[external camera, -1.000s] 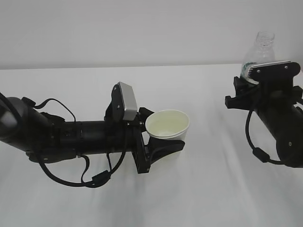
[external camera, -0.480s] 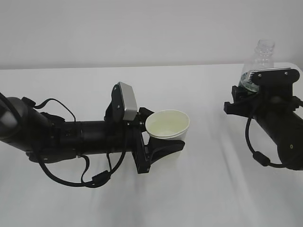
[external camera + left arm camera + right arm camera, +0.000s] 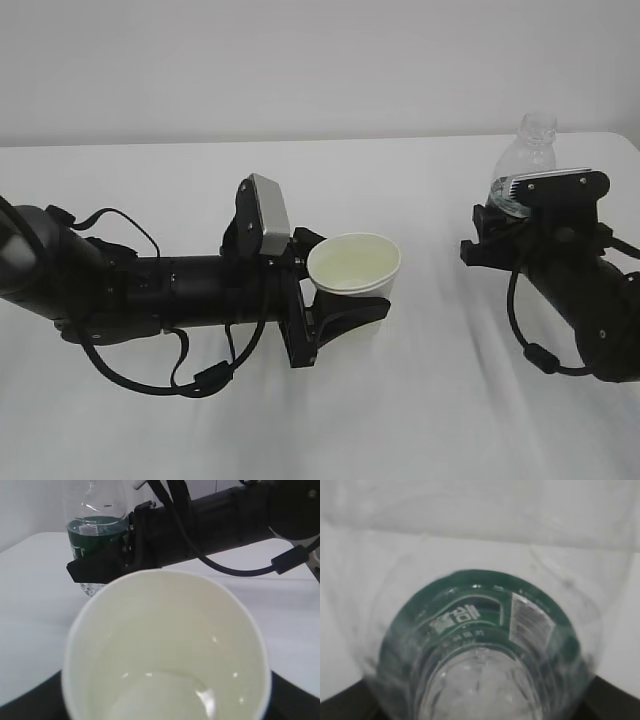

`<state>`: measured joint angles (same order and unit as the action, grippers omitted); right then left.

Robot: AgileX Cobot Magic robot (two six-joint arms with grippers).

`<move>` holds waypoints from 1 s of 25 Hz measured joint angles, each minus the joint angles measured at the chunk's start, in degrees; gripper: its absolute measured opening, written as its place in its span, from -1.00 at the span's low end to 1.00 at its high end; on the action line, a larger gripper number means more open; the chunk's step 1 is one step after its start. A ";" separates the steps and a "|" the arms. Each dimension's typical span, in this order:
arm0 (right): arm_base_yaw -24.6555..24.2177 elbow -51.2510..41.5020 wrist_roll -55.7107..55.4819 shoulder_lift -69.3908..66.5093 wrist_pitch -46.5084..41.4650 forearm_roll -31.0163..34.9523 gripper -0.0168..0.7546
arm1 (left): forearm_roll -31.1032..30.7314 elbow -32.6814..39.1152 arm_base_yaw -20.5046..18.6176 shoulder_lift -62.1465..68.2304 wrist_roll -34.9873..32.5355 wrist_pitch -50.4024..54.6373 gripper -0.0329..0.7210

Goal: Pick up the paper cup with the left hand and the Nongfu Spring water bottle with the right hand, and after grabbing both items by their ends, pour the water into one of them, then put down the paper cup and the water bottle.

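The table [image 3: 420, 420], white and bare, lies under everything, and places here are given from the cup.

The left arm [image 3: 150, 290] lies low across the table to the left of the cup, and its gripper [image 3: 340, 290] is closed round the cup's body, one finger under the near side and the other behind. The right arm [image 3: 585, 310] stands well to the right of the cup, and its gripper [image 3: 505, 215] clasps the bottle low down, at the green label.

The bottle [image 3: 525, 155] is upright, well apart from the cup and to its right, with its open neck rising above the gripper plate. It is thin ribbed plastic, so it will likely dent under a hard squeeze. The label band looks the stiffest place to hold, and it is held there. With no cap on, any jolt while tilting could spill. I cannot tell how much water remains inside.

The cup [image 3: 353, 265] is held above the table's middle and leans a little toward the camera. In the left wrist view the cup [image 3: 167, 650] shows a glint of water [image 3: 165, 695] at its bottom. Paper is light and soft, and the wall would buckle if pinched, so a gentle grip below the rolled rim suits it best.
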<state>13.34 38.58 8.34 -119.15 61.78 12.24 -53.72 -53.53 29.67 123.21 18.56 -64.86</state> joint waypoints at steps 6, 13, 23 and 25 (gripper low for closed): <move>0.00 0.00 -0.60 -1.84 1.81 -0.24 0.27 | -0.08 0.00 0.00 0.00 0.00 0.00 0.36; 0.00 0.00 -0.99 -3.40 2.52 -0.68 0.27 | -0.12 0.00 0.00 0.00 0.00 0.00 0.36; 0.00 0.00 -1.34 -5.36 2.73 -1.13 0.27 | -0.21 0.00 0.00 0.00 0.00 0.00 0.36; 0.00 0.00 -1.38 -5.36 2.73 -1.13 0.27 | -0.21 0.00 0.00 0.00 0.00 0.00 0.36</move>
<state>13.34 38.58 6.96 -124.51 64.51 11.11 -53.93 -53.53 29.67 123.21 18.56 -64.86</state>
